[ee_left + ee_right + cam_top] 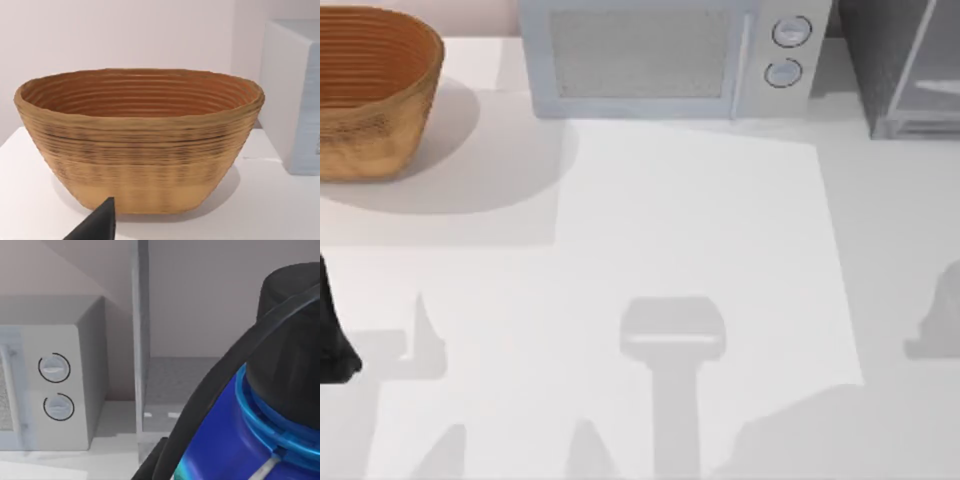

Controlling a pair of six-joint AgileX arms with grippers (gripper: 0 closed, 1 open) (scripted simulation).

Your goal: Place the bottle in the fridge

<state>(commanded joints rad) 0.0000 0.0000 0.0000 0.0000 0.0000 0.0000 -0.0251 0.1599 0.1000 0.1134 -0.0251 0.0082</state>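
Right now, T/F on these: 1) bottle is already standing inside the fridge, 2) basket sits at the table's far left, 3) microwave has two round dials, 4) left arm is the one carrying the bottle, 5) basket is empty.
1) False. The bottle shows close up in the right wrist view, in front of the fridge, not yet inside it.
2) True. The basket sits at the far left, left of the microwave.
3) True. Two round dials are on its right end.
4) False. The bottle is at the right arm; the left gripper faces the basket from the table's left edge.
5) True. The left wrist view shows only the bare ribbed inner wall, though the bottom is hidden.
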